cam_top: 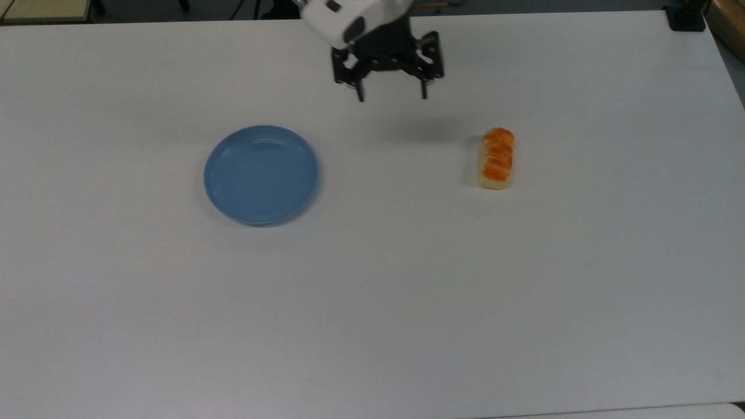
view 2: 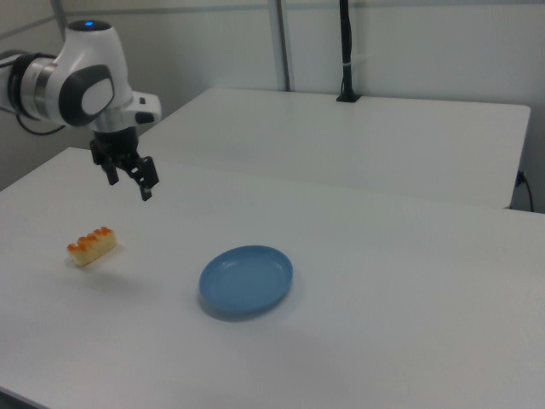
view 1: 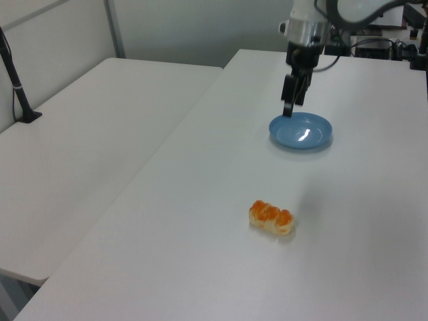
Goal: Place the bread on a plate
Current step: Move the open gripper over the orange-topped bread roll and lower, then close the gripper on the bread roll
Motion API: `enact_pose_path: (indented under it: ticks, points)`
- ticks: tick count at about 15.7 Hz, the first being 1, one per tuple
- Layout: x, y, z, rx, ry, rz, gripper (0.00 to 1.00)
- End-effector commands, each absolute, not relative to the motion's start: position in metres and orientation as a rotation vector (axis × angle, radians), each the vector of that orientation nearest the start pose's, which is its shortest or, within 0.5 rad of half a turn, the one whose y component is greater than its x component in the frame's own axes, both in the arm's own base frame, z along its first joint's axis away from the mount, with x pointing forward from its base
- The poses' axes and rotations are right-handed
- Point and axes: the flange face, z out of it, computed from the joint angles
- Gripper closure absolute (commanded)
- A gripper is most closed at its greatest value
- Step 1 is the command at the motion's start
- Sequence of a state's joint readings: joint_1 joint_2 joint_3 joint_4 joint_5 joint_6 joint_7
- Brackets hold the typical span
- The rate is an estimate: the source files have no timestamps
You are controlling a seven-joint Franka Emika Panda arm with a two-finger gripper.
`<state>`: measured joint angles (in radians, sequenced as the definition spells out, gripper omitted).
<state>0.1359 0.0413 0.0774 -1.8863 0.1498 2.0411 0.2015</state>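
Hanging above the counter [cam_top: 372,326] with my jaws [cam_top: 391,95] spread wide and holding nothing, I sit between the two things I care about, closer to the counter's far edge than either of them as the top view frames it. The bread [cam_top: 496,158] lies flat on the counter toward the top view's right of me and a little nearer that view's lower edge, well apart from my fingertips. Its long axis runs from the far edge toward the near edge in the top view, whereas my two fingers stand apart across that view, left to right. That suits me, I judge: if I carry over it without turning the wrist, my fingers should fall on either side of its narrow width and close on the pale flanks. In the right view the bread [view 2: 91,244] sits below me and toward the right view's left. The plate [cam_top: 261,174] rests on the other side, toward the top view's left, bare and well apart from the bread. So the bread comes first, away from the plate, then back across.
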Motion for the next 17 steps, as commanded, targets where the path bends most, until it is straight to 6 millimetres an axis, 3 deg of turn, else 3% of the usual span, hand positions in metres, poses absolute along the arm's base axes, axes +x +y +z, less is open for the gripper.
enact_pose_path:
  ticks: [1, 5, 8, 12, 17]
  points:
    - [0.553, 0.203, 0.454, -2.96, 0.104, -0.086, 0.0]
    - [0.541, 0.256, 0.424, -2.989, 0.108, -0.009, 0.0]
    - [0.549, 0.279, 0.399, -3.025, 0.175, -0.043, 0.0]
    - [0.55, 0.312, 0.369, -3.139, 0.058, -0.133, 0.0]
    - [0.572, 0.341, 0.347, -3.16, 0.086, -0.094, 0.0]
